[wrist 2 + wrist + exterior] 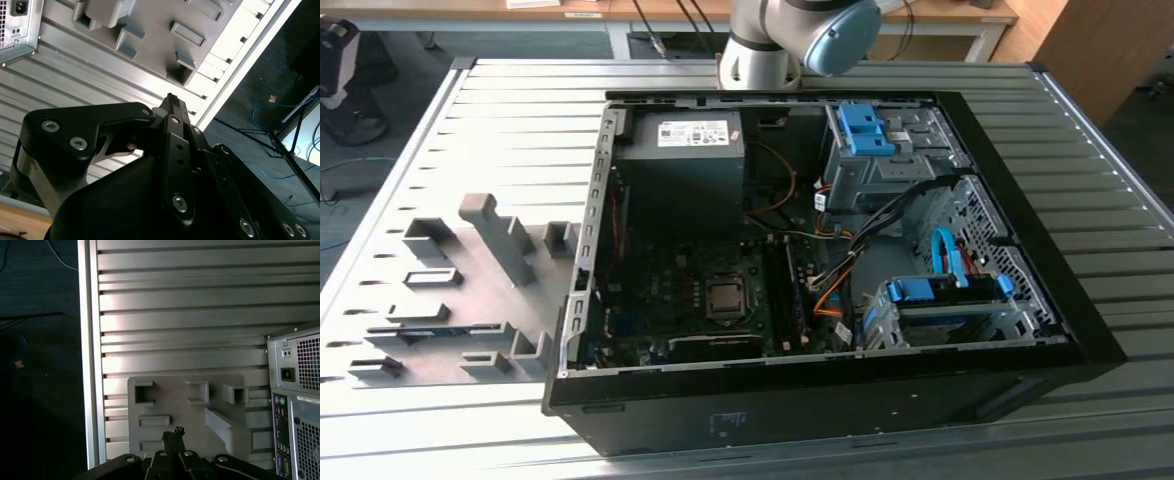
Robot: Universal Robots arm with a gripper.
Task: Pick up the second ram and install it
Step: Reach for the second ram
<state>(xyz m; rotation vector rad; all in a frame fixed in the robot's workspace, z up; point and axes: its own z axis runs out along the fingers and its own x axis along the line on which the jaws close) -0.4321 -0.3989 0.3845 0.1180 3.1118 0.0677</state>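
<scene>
From where I stand, the second ram (pixel 434 328) looks to be the thin dark strip standing on edge in the grey fixture plate (pixel 474 300). It sits at the plate's near end, on the exterior view's left, well apart from the open computer case (pixel 720 420) on the slatted desk (pixel 1067 110). I'd judge it light and stiff but thin and fragile. It is a bare board, best pinched squarely across its flat faces or along its long edges near the middle so it can't tip or slip, and kept off its contact edge. In the first wrist view the claw (pixel 172 435) hangs above the plate, its fingers pressed together with nothing that I can see between them. By my count there is one arm (pixel 774 45), one claw, one plate, one case and one stick on the plate that I can make out. A long dark strip stands in the slots beside the processor (pixel 724 297), on its exterior-view right, and it may be the twin stick (pixel 787 295), though I can't be sure. Two blue drive caddies sit in the case, one far (pixel 867 130) and one near (pixel 941 290).
</scene>
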